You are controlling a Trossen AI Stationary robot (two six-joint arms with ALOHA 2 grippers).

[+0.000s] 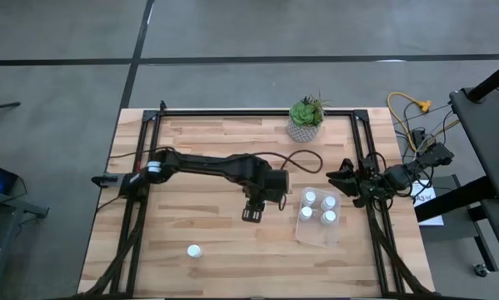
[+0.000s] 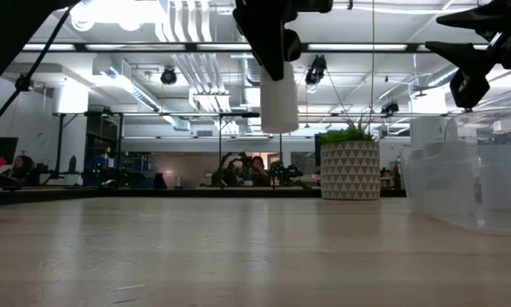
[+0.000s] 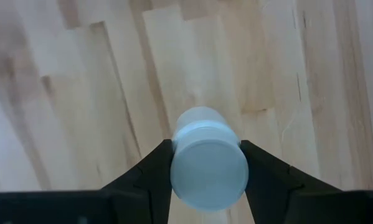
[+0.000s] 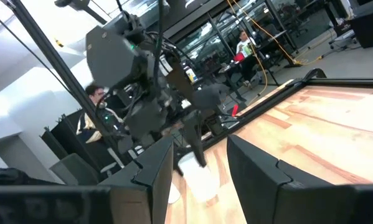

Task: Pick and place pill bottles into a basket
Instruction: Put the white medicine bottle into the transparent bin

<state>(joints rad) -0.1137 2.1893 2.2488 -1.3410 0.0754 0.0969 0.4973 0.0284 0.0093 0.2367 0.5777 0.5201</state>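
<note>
A lone pill bottle is standing near the table's front edge. Mid-table, the left pincer is clamping a raised bottle clear of the wood. Beside it, the basket is holding four bottles. Farther right, the right pincer is hanging with its fingers apart, gripping nothing. The potted plant is sitting at the far edge.
</note>
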